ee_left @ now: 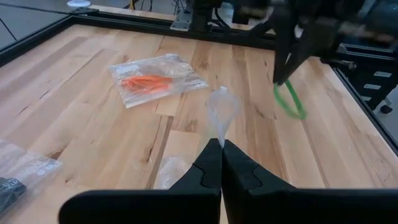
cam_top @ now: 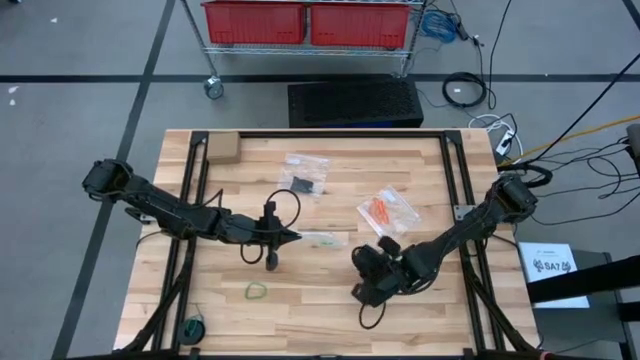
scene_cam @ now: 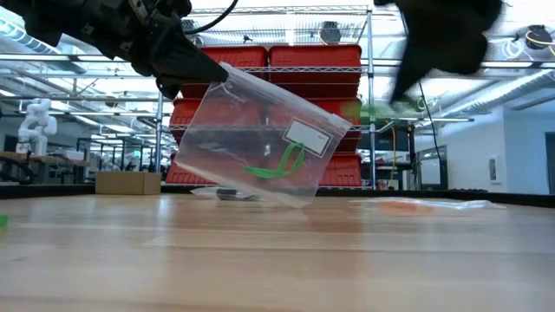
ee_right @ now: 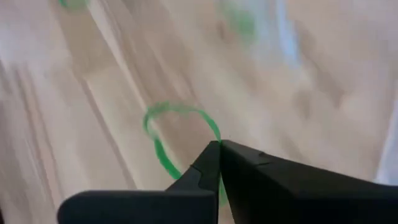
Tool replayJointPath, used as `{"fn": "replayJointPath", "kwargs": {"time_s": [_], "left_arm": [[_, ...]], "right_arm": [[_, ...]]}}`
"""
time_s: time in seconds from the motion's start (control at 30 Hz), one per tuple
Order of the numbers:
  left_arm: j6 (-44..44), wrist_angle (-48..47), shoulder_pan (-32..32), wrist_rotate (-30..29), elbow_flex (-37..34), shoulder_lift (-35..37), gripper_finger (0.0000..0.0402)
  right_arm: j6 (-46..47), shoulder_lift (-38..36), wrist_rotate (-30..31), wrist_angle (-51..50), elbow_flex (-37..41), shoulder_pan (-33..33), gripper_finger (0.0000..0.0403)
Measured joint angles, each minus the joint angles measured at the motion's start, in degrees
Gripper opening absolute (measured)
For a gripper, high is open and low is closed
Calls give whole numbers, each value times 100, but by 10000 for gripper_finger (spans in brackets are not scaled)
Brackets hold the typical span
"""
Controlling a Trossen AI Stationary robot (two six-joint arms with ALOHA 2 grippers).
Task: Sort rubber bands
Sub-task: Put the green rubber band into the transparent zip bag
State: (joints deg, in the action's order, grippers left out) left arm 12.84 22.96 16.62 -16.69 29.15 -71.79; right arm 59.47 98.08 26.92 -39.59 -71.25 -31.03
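Note:
My left gripper (cam_top: 290, 237) is shut on a clear zip bag (scene_cam: 260, 139) with green rubber bands (scene_cam: 277, 165) inside, near the table's middle. To its right and nearer the front edge, my right gripper (cam_top: 362, 290) is shut on one green rubber band (ee_right: 177, 134), which also shows in the left wrist view as a green loop (ee_left: 289, 99). In the low view the right gripper (scene_cam: 434, 52) is a dark blur above the table. Another green band (cam_top: 256, 291) lies flat on the wood near the front. My left gripper pinches the bag's upper corner (scene_cam: 217, 74) between its two fingers, coming from the table's left and slanting slightly down. The bag hangs tilted below the fingers, its lower edge (scene_cam: 286, 201) clear of the table. My right gripper pinches the green band's strand (ee_right: 214, 134) at its fingertips, slanting down from the right. The loop hangs below the fingers, clear of the table.
A bag of orange bands (cam_top: 388, 211) lies right of centre and a bag with black bands (cam_top: 305, 175) toward the far edge. A cardboard box (cam_top: 222, 148) sits at the far left, a small green round thing (cam_top: 193, 327) at the near left corner.

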Motion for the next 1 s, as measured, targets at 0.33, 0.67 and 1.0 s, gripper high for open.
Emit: {"fn": "replayJointPath", "kwargs": {"time_s": [0.33, 0.67, 1.0], "left_arm": [[-2, 7, 0, 0, 0, 0, 0], [0, 6, 0, -2, 0, 0, 0], [2, 7, 0, -2, 0, 0, 0]], "right_arm": [[-2330, -15, 1246, 409, -771, 549, 0], [-2695, 207, 1282, 300, -770, 857, 0], [-2879, 254, 1621, 275, -769, 842, 0]]}}
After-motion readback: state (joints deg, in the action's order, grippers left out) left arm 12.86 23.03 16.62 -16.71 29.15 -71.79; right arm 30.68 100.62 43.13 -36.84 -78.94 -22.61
